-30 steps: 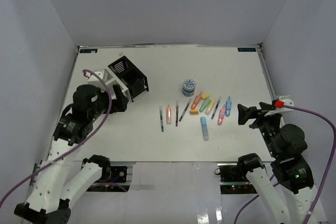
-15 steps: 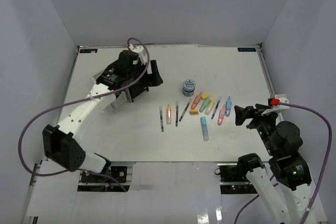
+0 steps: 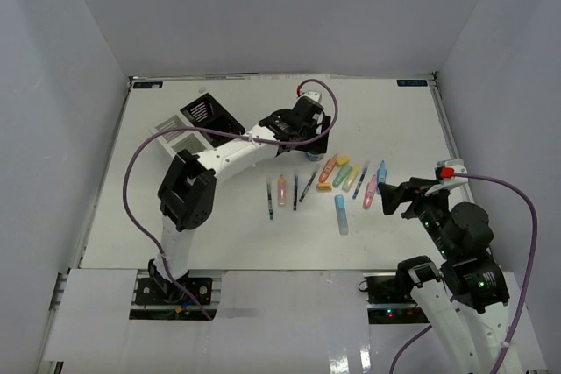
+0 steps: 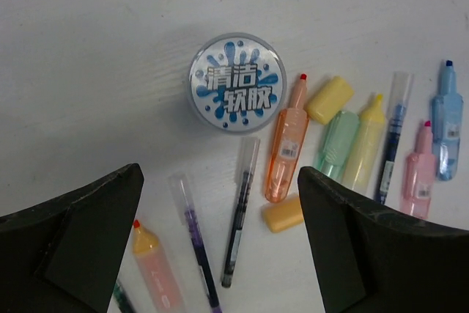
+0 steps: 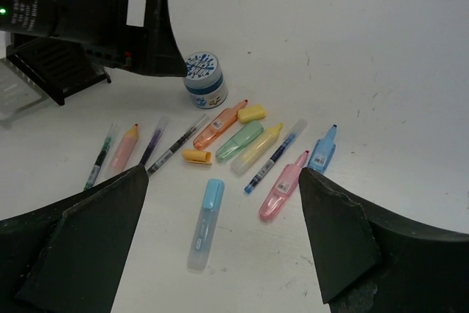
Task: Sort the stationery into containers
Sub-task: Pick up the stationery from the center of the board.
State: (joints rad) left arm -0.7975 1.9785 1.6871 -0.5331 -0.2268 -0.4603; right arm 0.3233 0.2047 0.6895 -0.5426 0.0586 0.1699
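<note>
The blue-white tub [image 4: 236, 82] stands on the white table, with my open, empty left gripper [image 4: 220, 181] hovering just above it [image 3: 312, 134]. Below the tub lie thin dark pens [image 4: 238, 225] and highlighters: orange [image 4: 286, 148], green [image 4: 337, 141], yellow [image 4: 364, 144], pink [image 4: 419, 170] and blue [image 4: 445, 122]. A capped blue highlighter [image 5: 205, 221] lies apart, nearer me. My right gripper [image 5: 223, 181] is open and empty, right of the row [image 3: 392, 196]. The black and white containers [image 3: 197, 124] stand at the back left.
Two loose caps lie among the highlighters, one yellow [image 4: 330, 99] and one orange [image 4: 283, 212]. The left arm [image 3: 237, 151] reaches across in front of the containers. Grey walls close in the table on three sides.
My left arm has swung from the containers at the back left out to the tub. My right gripper has edged slightly left and nearer. No stationery has moved.
</note>
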